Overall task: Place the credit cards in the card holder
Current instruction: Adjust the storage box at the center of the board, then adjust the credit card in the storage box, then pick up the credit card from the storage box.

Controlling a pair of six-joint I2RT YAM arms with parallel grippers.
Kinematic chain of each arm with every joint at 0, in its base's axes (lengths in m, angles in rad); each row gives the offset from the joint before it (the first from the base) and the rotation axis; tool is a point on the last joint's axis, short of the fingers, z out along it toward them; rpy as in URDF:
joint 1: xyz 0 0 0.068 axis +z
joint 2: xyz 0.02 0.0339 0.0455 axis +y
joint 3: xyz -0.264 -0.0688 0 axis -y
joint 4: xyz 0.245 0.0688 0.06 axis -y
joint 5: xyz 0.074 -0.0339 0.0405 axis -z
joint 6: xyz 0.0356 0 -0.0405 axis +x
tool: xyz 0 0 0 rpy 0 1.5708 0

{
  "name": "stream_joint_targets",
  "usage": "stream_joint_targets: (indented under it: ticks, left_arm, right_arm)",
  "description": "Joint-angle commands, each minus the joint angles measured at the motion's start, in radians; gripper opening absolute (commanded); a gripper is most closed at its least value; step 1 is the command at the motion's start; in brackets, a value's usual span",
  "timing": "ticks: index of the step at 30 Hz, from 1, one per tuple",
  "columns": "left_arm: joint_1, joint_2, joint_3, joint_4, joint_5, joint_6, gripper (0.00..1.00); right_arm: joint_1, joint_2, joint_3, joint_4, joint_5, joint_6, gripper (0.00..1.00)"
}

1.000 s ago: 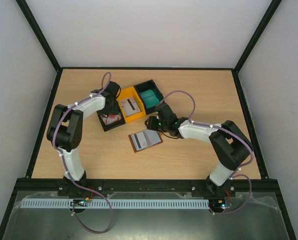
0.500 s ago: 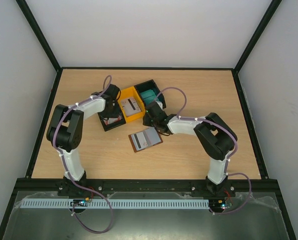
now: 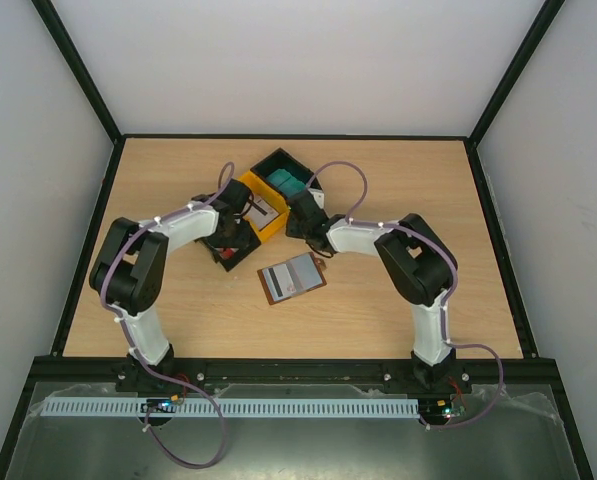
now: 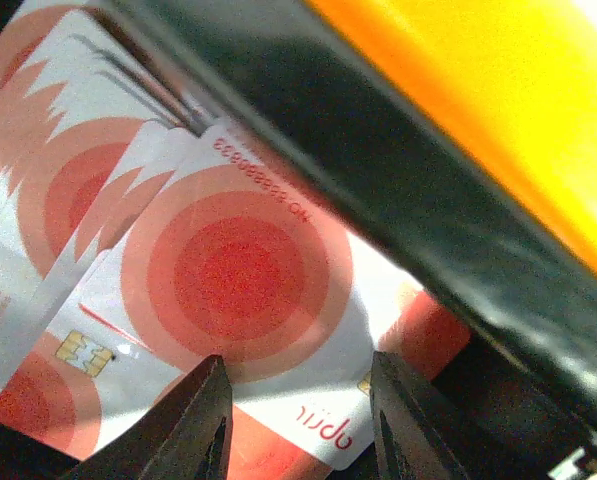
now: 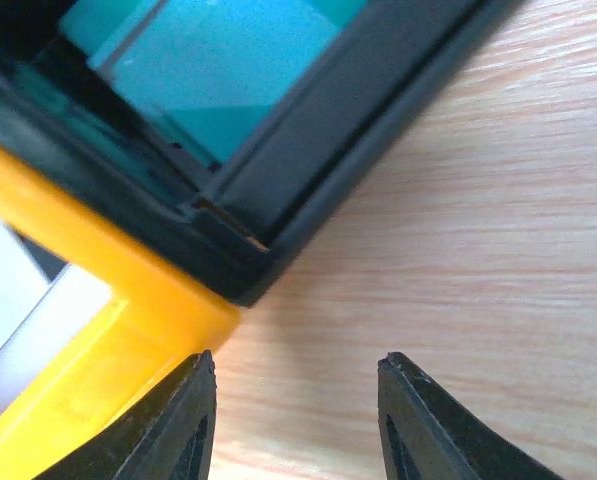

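- The left tool (image 4: pixel 298 430) hangs low inside the near black bin (image 3: pixel 240 254), just above the white-and-red cards (image 4: pixel 238 265).
- Its fingers (image 4: pixel 203 425) stand apart, with nothing seen between them but the top card's face.
- These cards lie fanned and overlapping. Each shows red rings, and one shows a gold chip.
- The bin's dark wall runs diagonally past them, with the yellow bin (image 4: pixel 498 90) touching it on the far side.
- The right tool (image 5: pixel 298 420) sits low over bare desk (image 5: pixel 478 250), just beside the corner where the yellow bin meets the far black bin (image 5: pixel 378 110).
- Its fingers are parted and hold nothing; only wood shows in the gap.
- Teal cards (image 5: pixel 228 70) lie in the far black bin.
- Grey cards (image 3: pixel 263 210) lie in the yellow bin.
- The holder (image 3: pixel 272 286) lies open and flat on the desk, nearer the arm bases than the bins and between the two arms.
- A pale card (image 3: pixel 298 272) rests on the holder's left half; whether it sits in a slot I cannot tell.
- Neither tool touches the holder.
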Motion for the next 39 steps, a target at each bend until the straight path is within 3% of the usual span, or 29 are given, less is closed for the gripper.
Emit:
stream_joint_targets:
  ticks: [1,7,12,26,39]
  left_arm:
    - [-0.034,-0.031,-0.009,-0.079,0.028,-0.017,0.40]
    - [-0.038,-0.052,0.057,-0.129,-0.123,-0.023,0.48]
    - [-0.033,-0.043,0.083,-0.127,-0.149,0.022,0.55]
    - [0.073,-0.006,0.034,0.001,0.095,0.171,0.62]
    - [0.104,0.069,0.036,-0.006,0.092,0.152,0.62]
  right_arm:
    - [-0.024,0.042,0.045,-0.044,0.051,-0.027,0.45]
    - [-0.026,0.009,0.011,-0.016,-0.025,-0.040,0.45]
    - [-0.020,-0.037,-0.053,0.007,-0.096,-0.044,0.42]
    - [0.077,-0.139,-0.122,0.008,-0.008,-0.086,0.42]
    - [0.188,-0.099,-0.130,0.061,-0.035,-0.189,0.42]
